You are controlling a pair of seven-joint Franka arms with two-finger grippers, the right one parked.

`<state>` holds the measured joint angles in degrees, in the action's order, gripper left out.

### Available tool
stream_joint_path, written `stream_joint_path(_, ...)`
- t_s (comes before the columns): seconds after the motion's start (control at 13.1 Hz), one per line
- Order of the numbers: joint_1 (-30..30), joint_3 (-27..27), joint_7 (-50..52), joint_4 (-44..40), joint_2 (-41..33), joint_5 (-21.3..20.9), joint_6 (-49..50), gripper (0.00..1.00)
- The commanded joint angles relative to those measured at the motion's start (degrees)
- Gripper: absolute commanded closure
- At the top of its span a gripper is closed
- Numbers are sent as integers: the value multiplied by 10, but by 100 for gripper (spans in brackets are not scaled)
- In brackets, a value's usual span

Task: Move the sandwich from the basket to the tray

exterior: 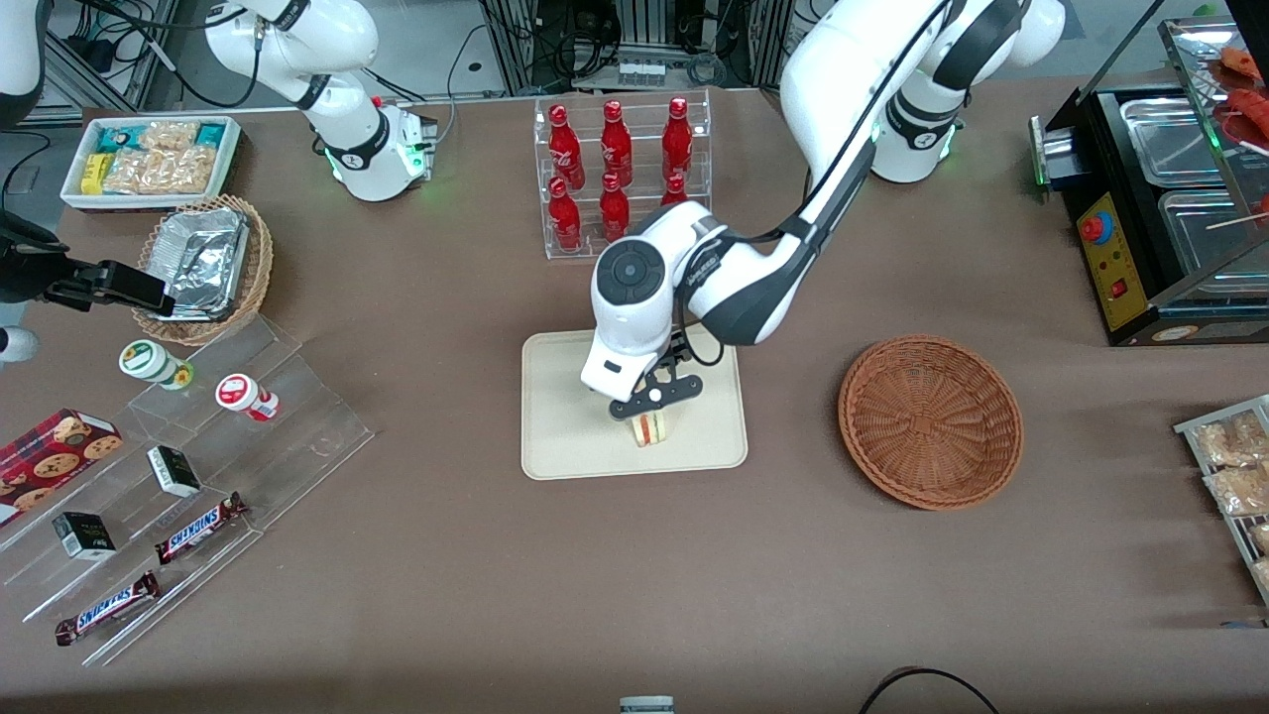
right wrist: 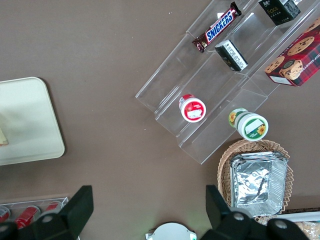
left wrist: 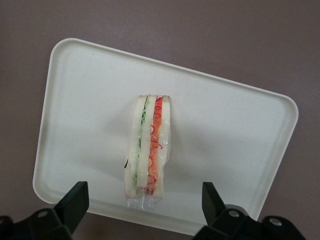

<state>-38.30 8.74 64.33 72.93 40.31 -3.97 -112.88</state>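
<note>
The sandwich (exterior: pixel 651 428) (left wrist: pixel 148 147) stands on its edge on the cream tray (exterior: pixel 565 397) (left wrist: pixel 85 100), near the middle. Its red and green filling shows between the white bread slices. Directly above it hangs my left gripper (exterior: pixel 654 402) (left wrist: pixel 145 192), open. Its black fingers (left wrist: pixel 75 200) sit wide apart on either side of the sandwich without touching it. The reddish-brown wicker basket (exterior: pixel 930 421) sits beside the tray toward the working arm's end, with nothing in it.
A clear rack of red bottles (exterior: pixel 620 174) stands farther from the front camera than the tray. Toward the parked arm's end are a stepped acrylic shelf with snacks (exterior: pixel 178 466), a tan basket of foil containers (exterior: pixel 203 266) and a white snack bin (exterior: pixel 149 159). A black appliance (exterior: pixel 1160 198) occupies the working arm's end.
</note>
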Motion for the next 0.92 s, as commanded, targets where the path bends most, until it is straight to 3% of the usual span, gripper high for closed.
stream_joint_path(0.0,2,-17,11,15,-49,-4,41,0)
stream_joint_path(0.23,1,-97,-9,18,-87,69,108,0)
stream_joint_path(0.69,2,-187,-178,81,-136,92,140,0)
stream_joint_path(0.84,2,-194,-205,86,-143,98,149,0)
